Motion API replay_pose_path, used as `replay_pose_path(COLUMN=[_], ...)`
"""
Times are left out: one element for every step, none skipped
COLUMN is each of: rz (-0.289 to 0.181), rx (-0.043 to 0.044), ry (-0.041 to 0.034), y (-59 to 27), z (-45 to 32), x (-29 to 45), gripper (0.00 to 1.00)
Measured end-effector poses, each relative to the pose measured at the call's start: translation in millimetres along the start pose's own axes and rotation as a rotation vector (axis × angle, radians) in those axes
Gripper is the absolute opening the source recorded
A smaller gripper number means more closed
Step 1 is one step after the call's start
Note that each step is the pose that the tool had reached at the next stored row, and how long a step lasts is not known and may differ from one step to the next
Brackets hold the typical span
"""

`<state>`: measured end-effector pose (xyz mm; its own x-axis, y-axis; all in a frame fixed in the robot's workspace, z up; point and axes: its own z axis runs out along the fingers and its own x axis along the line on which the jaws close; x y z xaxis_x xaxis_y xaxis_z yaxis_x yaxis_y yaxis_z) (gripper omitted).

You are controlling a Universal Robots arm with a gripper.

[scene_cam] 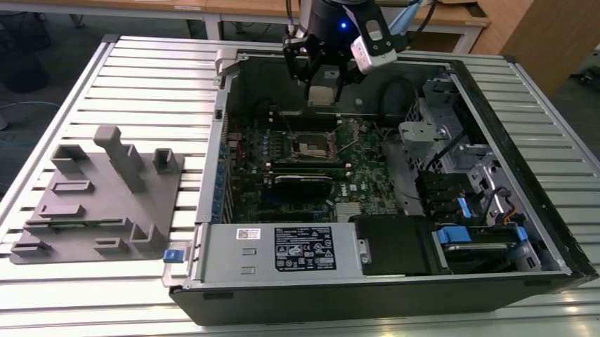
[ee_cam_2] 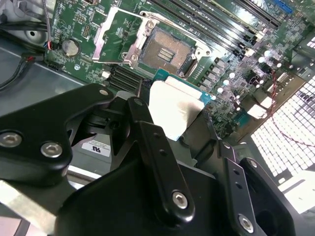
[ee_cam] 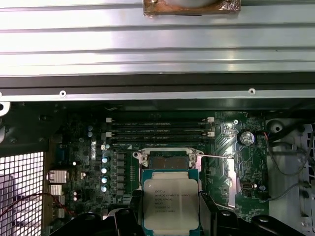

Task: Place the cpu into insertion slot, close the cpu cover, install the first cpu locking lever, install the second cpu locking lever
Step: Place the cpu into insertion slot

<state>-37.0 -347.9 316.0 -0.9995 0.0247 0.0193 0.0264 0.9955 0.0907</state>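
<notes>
My gripper [scene_cam: 322,86] hangs over the far end of the open computer case, shut on the cpu [scene_cam: 322,95], a small flat square chip with a silver-grey top. In both wrist views the cpu [ee_cam_2: 173,104] [ee_cam: 171,202] sits clamped by its edges between the black fingers [ee_cam_2: 147,135] [ee_cam: 132,216], held in the air above the green motherboard [scene_cam: 366,182]. The insertion slot [scene_cam: 310,146] [ee_cam_2: 165,51] [ee_cam: 170,160] lies bare and dark, a short way from the chip. The cpu cover [ee_cam_2: 100,42] stands flipped open beside the slot.
Long black memory slots [ee_cam: 160,132] run close to the socket. A boxed power supply [scene_cam: 281,249] fills the near end of the case and a drive cage [scene_cam: 450,140] the exterior view's right. A grey fixture block [scene_cam: 94,196] rests on the slatted table [scene_cam: 140,70].
</notes>
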Motion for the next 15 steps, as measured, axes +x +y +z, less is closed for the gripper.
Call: replay_pose_path(rz=[0.0,0.0,0.0,0.0,0.0,0.0,0.0,0.0,0.0,0.0,0.0,0.0,0.0,0.0,0.0], rx=[0.0,-0.0001,0.0002,0.0003,0.0003,0.0,0.0,0.0,0.0,-0.0004,-0.0003,-0.0001,0.0,0.0,0.0002], ry=[0.0,0.0,0.0001,0.0001,0.0001,0.0,0.0,0.0,-0.0001,-0.0001,-0.0002,-0.0001,0.0,0.0,0.0001], y=[-0.1,-0.1,-0.1,-0.1,-0.1,-0.2,-0.2,-0.2,-0.2,-0.2,-0.3,-0.3,-0.4,-0.4,-0.4], z=[0.7,1.2,1.3,1.3,1.3,1.7,1.9,1.9,2.1,2.5,2.9,3.4,4.0,4.5,4.7], x=[0.0,0.0,0.0,0.0,0.0,0.0,0.0,0.0,0.0,-0.1,-0.1,0.0,-0.1,-0.1,-0.1], gripper=[0.54,0.54,0.54,0.54,0.54,0.54,0.54,0.54,0.54,0.54,0.54,0.54,0.54,0.54,0.54])
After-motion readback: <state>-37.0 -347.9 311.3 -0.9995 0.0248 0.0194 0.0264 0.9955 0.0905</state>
